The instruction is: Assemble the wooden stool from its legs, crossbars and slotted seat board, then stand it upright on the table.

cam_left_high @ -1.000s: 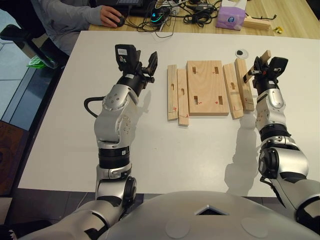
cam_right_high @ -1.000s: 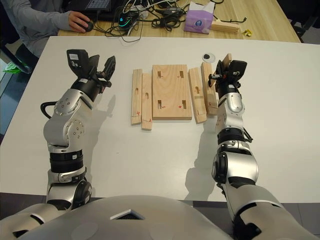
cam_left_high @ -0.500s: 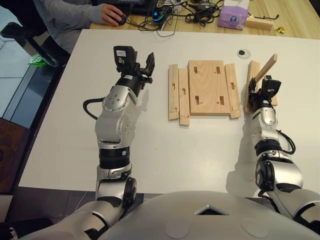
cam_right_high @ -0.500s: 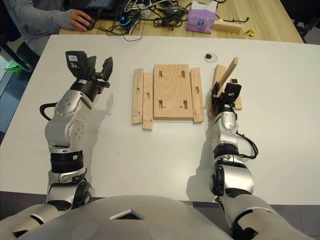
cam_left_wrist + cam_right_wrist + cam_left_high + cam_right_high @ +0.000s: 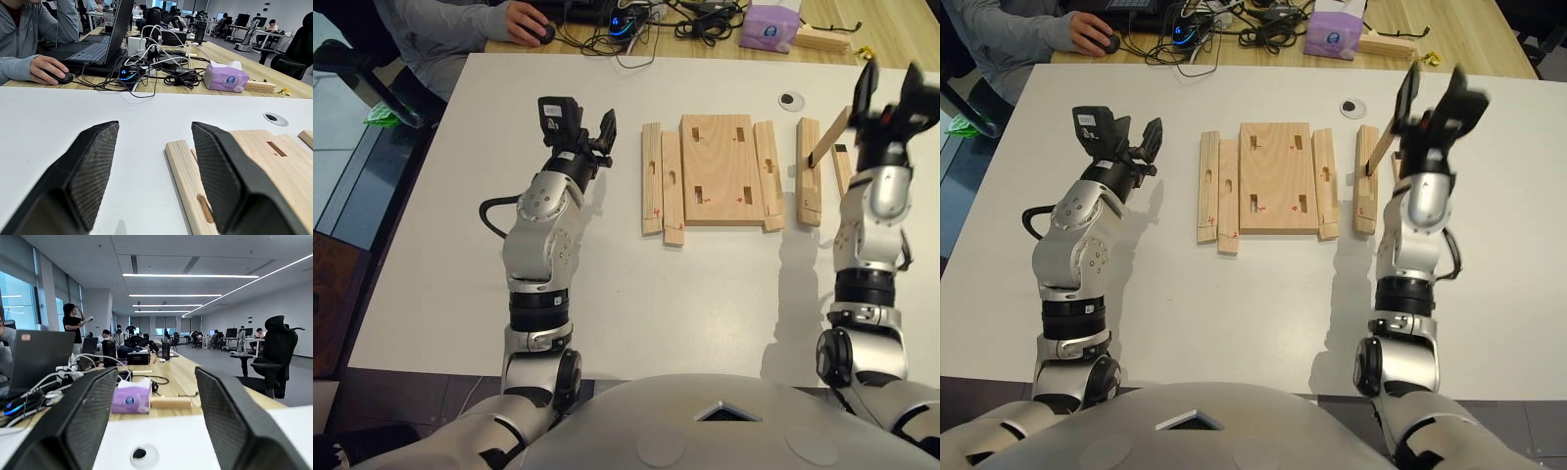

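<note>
Assembly is judged early: the slotted seat board (image 5: 715, 171) lies flat mid-worktop (image 5: 607, 294), one crossbar (image 5: 829, 135) stands aslant from a leg (image 5: 809, 186) to its right, and the left end effector (image 5: 582, 122) and right end effector (image 5: 891, 93) hang spread and empty, so the next move likely calls for regrasping and seating that crossbar.

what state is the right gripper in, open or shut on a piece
Open. The right gripper has its fingers spread wide apart, with nothing held between them.
</note>
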